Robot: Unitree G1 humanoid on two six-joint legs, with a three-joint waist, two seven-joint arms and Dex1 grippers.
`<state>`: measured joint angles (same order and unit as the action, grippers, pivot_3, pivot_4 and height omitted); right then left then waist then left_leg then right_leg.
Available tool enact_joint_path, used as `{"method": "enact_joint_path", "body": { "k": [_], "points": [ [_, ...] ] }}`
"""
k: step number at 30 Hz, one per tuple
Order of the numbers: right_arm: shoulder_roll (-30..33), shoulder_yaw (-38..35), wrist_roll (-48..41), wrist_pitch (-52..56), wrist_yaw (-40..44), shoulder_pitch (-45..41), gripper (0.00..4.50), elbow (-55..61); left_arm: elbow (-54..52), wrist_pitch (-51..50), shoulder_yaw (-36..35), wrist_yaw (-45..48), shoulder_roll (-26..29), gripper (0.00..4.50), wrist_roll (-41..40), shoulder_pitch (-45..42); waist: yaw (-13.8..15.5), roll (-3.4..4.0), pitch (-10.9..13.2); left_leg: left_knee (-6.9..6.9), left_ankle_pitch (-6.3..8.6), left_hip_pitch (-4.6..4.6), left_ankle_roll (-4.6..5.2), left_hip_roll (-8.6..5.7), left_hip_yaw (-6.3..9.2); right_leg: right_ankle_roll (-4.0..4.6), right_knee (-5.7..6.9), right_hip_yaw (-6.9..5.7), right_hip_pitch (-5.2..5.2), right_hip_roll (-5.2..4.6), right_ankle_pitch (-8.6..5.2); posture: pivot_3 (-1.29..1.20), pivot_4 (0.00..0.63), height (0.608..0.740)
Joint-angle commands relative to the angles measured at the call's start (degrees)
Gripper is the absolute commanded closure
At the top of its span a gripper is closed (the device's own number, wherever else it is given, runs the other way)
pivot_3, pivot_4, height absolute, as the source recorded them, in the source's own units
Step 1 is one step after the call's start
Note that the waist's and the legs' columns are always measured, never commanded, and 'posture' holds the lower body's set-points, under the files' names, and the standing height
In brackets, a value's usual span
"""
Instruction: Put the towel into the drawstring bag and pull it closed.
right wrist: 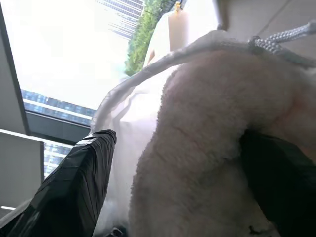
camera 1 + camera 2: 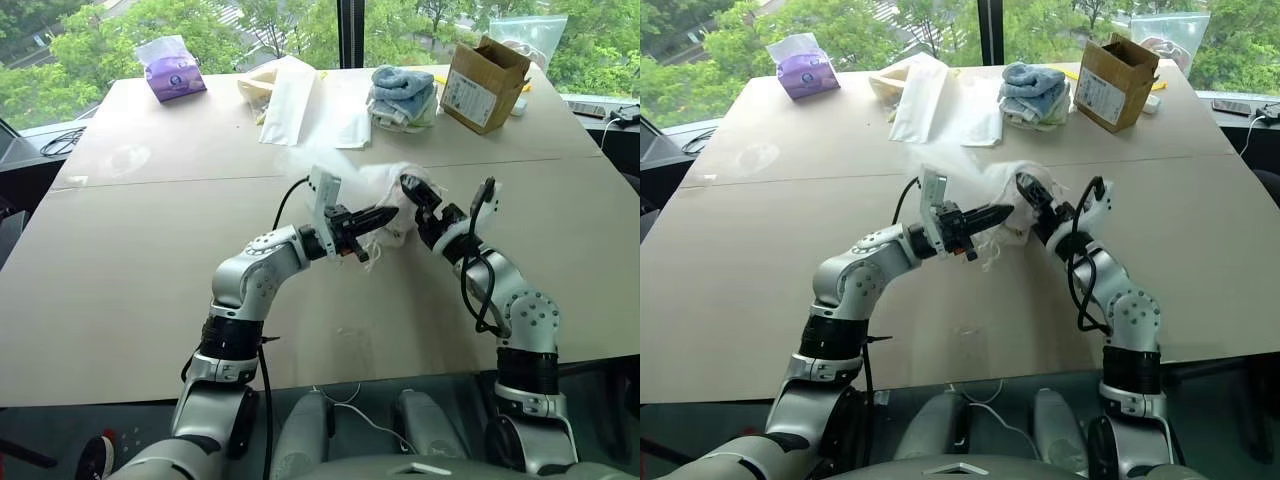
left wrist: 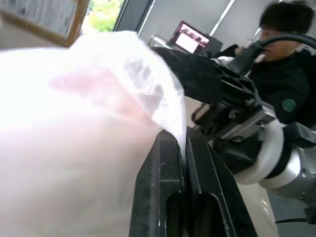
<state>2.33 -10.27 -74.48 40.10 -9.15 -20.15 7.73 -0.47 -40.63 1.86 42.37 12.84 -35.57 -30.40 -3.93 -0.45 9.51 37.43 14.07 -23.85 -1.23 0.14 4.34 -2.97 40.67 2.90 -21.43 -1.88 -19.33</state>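
The translucent white drawstring bag (image 2: 380, 182) hangs bunched above the middle of the table (image 2: 130, 290), between my two grippers. My left gripper (image 2: 386, 213) is shut on a thin edge of the bag (image 3: 98, 98), its fingers (image 3: 163, 163) pinching the fabric. My right gripper (image 2: 410, 185) reaches into the bag's mouth from the right. In the right wrist view its fingers (image 1: 79, 182) stand wide apart, with the fluffy off-white towel (image 1: 207, 148) between them and resting against one finger. The bag's white cord (image 1: 281, 37) runs over the towel.
At the table's far side stand a purple tissue pack (image 2: 175, 72), flat white bags (image 2: 300, 105), a stack of blue and pale towels (image 2: 403, 95) and a cardboard box (image 2: 485, 85). A person (image 3: 286, 49) sits beyond the right arm.
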Motion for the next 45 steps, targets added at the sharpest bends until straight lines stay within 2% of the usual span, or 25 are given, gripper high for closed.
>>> {"method": "enact_joint_path", "body": {
  "k": [1,9,10,13,14,19,26,30,35,39,44,45],
  "points": [
    [1.73,1.43,2.05,1.82,2.05,0.68,0.36,2.76,-1.48,0.21,-0.53,-0.47,-0.72,4.50,-0.72,-0.06,0.07,0.00,0.00,0.01,0.00,0.00,0.00,0.00,-0.01,0.00,0.00,0.00,0.00,-0.01,0.00,0.00,0.150,0.740],
    [5.84,1.77,5.55,3.92,6.05,3.42,0.36,4.10,-1.13,-0.55,-2.59,-2.29,-1.91,4.50,-1.80,0.27,0.37,0.00,0.00,0.02,0.11,0.02,0.19,0.00,-0.02,0.00,-0.01,0.02,0.02,0.00,0.00,0.00,0.150,0.740],
    [5.52,2.04,5.74,4.00,6.39,3.11,0.58,3.80,-1.42,-0.73,-2.33,-2.18,-2.00,4.50,-1.85,0.53,0.31,-0.01,-0.01,0.02,0.11,0.03,0.19,0.00,-0.04,0.00,0.00,0.04,0.03,0.00,0.00,0.00,0.150,0.740],
    [3.62,2.34,6.82,3.37,7.04,0.70,1.55,1.89,-2.78,-1.45,-1.27,-1.53,-1.97,4.50,-2.05,1.30,0.02,-0.01,0.00,0.02,0.11,0.05,0.19,0.00,-0.04,0.00,0.00,0.05,0.03,0.02,0.00,0.00,0.150,0.740],
    [3.03,2.22,7.11,3.14,7.53,-0.30,2.22,1.10,-3.33,-1.79,-1.02,-1.18,-1.87,4.50,-2.29,1.56,0.01,-0.01,0.00,0.02,0.11,0.06,0.19,0.01,-0.05,0.00,0.01,0.06,0.02,0.02,0.00,0.00,0.150,0.740],
    [1.82,0.41,6.07,3.82,11.52,-5.40,4.45,-3.41,-4.93,-4.07,-0.12,1.60,-0.23,4.50,-3.55,2.28,0.19,-0.01,0.00,0.02,0.10,0.04,0.17,0.00,-0.03,0.00,0.00,0.04,0.02,0.01,0.00,0.00,0.150,0.740],
    [2.24,-0.77,2.91,9.77,24.90,-10.50,4.45,-13.69,-5.57,-6.88,0.12,5.32,0.84,4.50,-6.77,2.36,0.23,0.00,0.00,0.02,0.06,0.03,0.11,0.00,-0.03,0.00,-0.02,0.02,0.03,0.01,0.00,0.00,0.150,0.740],
    [1.80,1.34,6.09,10.83,35.44,-12.56,4.45,-20.43,-6.80,-8.25,0.95,7.05,1.60,4.50,-7.91,3.04,0.04,0.00,0.00,0.01,0.07,0.04,0.12,-0.01,-0.03,0.00,-0.01,0.02,0.03,0.03,0.00,0.00,0.150,0.740],
    [-1.50,-1.77,6.70,8.69,41.20,-17.51,4.45,-27.52,-8.97,-10.28,1.18,6.63,0.99,4.50,-10.11,3.88,-0.02,0.00,0.00,0.02,0.06,0.04,0.10,0.01,-0.04,0.00,0.01,0.04,0.01,0.02,0.00,0.00,0.150,0.740],
    [-5.55,-1.85,12.97,2.41,40.12,-20.76,4.45,-32.56,-10.56,-11.34,1.68,6.32,0.71,4.50,-11.13,4.87,-0.04,0.00,0.00,0.02,0.00,0.06,0.00,0.01,-0.02,0.00,0.02,0.03,0.01,0.02,0.00,0.00,0.150,0.740],
    [-9.80,-4.76,19.49,-7.84,33.92,-21.24,4.45,-34.49,-9.86,-10.20,0.16,3.99,-0.69,4.50,-10.92,4.22,0.11,0.00,0.00,0.02,-0.01,0.03,-0.03,0.00,-0.02,0.00,0.02,0.02,0.00,-0.03,0.00,0.00,0.150,0.740],
    [-9.71,-5.57,19.89,-8.40,32.69,-20.08,4.08,-32.75,-8.84,-8.91,-0.69,3.35,-0.96,4.50,-10.17,3.52,0.18,0.00,0.00,0.02,-0.01,0.03,-0.03,0.00,-0.02,0.00,0.02,0.01,0.00,-0.04,0.00,0.00,0.150,0.740]
  ]
}}
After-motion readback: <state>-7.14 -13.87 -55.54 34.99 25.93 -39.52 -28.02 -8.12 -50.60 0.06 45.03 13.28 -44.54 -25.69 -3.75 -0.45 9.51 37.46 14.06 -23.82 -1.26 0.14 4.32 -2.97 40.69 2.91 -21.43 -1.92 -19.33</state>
